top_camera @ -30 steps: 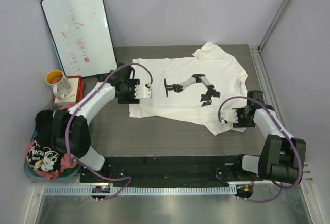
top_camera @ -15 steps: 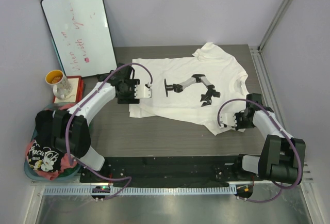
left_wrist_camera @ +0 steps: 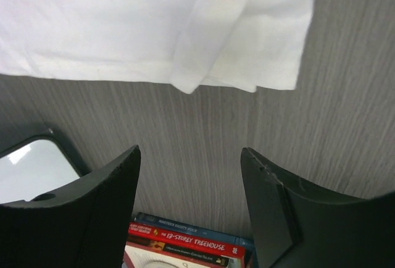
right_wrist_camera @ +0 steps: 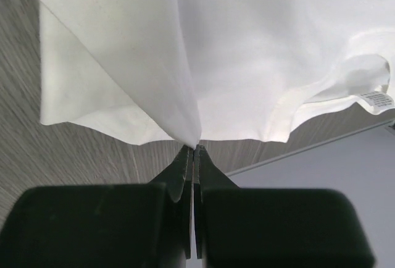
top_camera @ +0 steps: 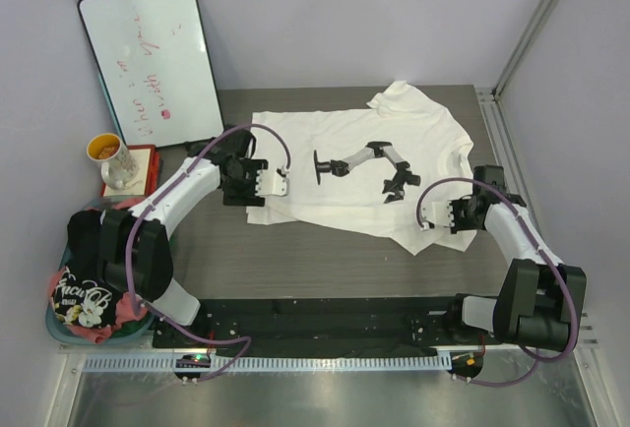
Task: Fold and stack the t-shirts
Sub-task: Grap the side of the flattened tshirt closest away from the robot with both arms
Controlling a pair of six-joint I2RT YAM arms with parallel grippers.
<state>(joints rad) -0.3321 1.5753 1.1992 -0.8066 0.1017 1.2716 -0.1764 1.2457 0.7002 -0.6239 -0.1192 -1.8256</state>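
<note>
A large white t-shirt (top_camera: 295, 142) with a black chest graphic (top_camera: 369, 166) lies spread flat on the grey table. My right gripper (top_camera: 431, 216) is at the shirt's near right edge, shut on a pinch of the white fabric (right_wrist_camera: 185, 120) that rises to the fingertips (right_wrist_camera: 195, 147). My left gripper (top_camera: 280, 183) hovers over the shirt's left edge, open and empty. In the left wrist view bare table shows between its fingers (left_wrist_camera: 190, 150) and the shirt's corner (left_wrist_camera: 247, 52) lies just ahead. A black t-shirt (top_camera: 84, 294) with pale lettering and a pink-red one (top_camera: 125, 314) sit in the basket.
The teal-rimmed laundry basket (top_camera: 54, 327) stands at the near left edge. A whiteboard (top_camera: 153, 63) leans at the back left. Beside it a cup (top_camera: 111, 158) stands on a stack of books (top_camera: 145, 164). A metal rail (top_camera: 512, 166) borders the table's right side.
My right gripper has closed on the shirt's near right edge and drawn it slightly away from me. The left gripper has shifted a little toward me, still open.
</note>
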